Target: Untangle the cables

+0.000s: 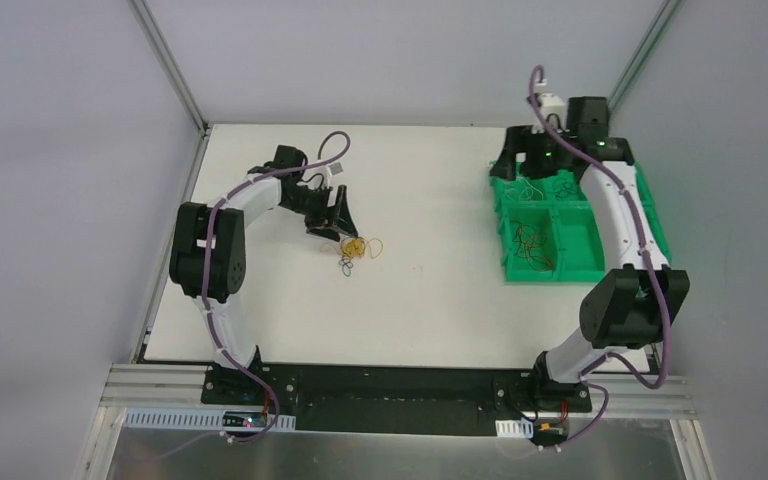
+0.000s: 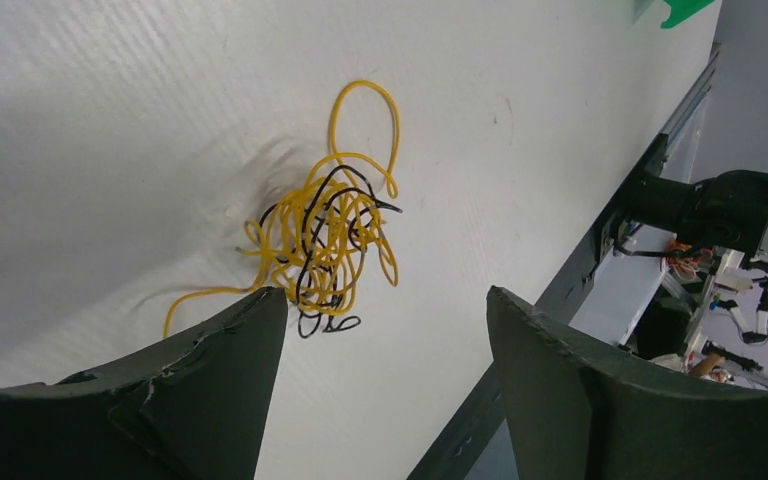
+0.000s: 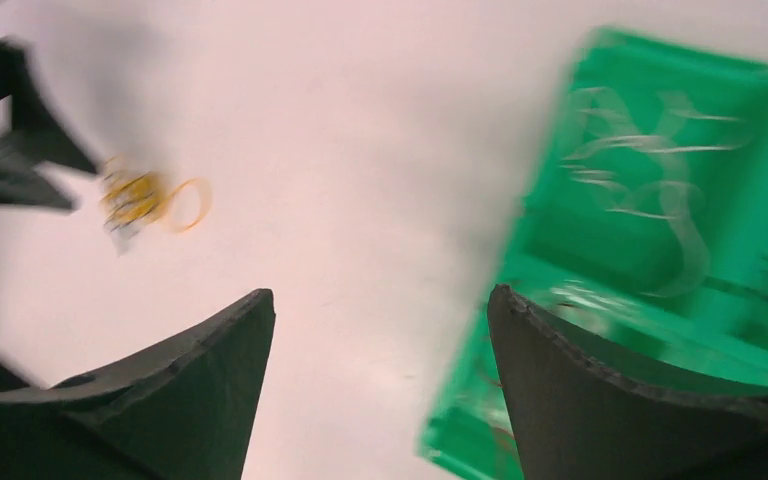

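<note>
A small tangle of yellow and black cables (image 1: 358,249) lies on the white table (image 1: 440,310), left of its middle. In the left wrist view the same tangle of cables (image 2: 325,240) sits just ahead of my left gripper (image 2: 380,300). That gripper is open, and its left fingertip (image 2: 265,305) is at the bundle's near edge. From above, the left gripper (image 1: 341,226) hangs just behind the bundle. My right gripper (image 3: 380,295) is open and empty over the left rim of the green tray (image 3: 660,230). Its view is blurred.
The green compartment tray (image 1: 588,262) stands at the right. It holds red wires (image 1: 532,246) in a near cell and pale and dark wires (image 1: 538,187) in the back cells. The right gripper (image 1: 513,160) hovers at its back left corner. Walls close in the table on three sides.
</note>
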You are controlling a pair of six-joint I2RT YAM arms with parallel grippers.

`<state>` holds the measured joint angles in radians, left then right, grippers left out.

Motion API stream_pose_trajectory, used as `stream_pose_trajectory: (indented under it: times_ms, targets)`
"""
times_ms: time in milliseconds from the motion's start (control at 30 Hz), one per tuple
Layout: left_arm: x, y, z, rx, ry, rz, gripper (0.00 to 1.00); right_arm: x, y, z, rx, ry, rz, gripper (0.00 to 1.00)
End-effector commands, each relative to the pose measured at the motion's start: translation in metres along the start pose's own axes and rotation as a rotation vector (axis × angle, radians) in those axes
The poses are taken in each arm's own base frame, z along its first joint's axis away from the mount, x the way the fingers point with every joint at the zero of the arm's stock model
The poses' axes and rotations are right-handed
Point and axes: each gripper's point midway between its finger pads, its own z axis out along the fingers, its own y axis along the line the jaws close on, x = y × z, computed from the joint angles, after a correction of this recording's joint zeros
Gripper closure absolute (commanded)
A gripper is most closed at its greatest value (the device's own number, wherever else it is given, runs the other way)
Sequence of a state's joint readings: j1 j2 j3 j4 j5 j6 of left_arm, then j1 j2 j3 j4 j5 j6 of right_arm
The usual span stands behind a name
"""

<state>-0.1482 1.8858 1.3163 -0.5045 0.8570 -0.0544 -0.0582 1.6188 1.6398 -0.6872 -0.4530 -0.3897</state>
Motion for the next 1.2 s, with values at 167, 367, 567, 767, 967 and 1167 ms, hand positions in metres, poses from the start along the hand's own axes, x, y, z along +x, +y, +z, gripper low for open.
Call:
stream_pose_trajectory:
  times_ms: [167,367,567,767,967,1167]
  targets:
    - [-0.004,-0.001,0.018,0.058,-0.019,-0.001,0.57,0.075,0.158,0.073,-0.446,0.284,0.226,0.31]
    - [-0.011,-0.021,-0.018,0.067,-0.109,0.123,0.75,0.109,0.215,0.117,-0.544,0.406,0.243,0.42]
    - [0.005,-0.036,-0.016,0.064,-0.093,0.203,0.76,0.122,0.239,0.148,-0.579,0.462,0.315,0.53]
    - [0.013,-0.027,0.015,0.023,-0.032,0.133,0.63,0.134,0.264,0.171,-0.564,0.461,0.315,0.57]
    - [0.003,-0.019,0.025,-0.013,-0.04,0.085,0.58,0.152,0.277,0.192,-0.496,0.474,0.295,0.57]
    - [0.012,-0.006,0.036,-0.05,-0.009,0.042,0.6,0.161,0.287,0.208,-0.487,0.481,0.307,0.57]
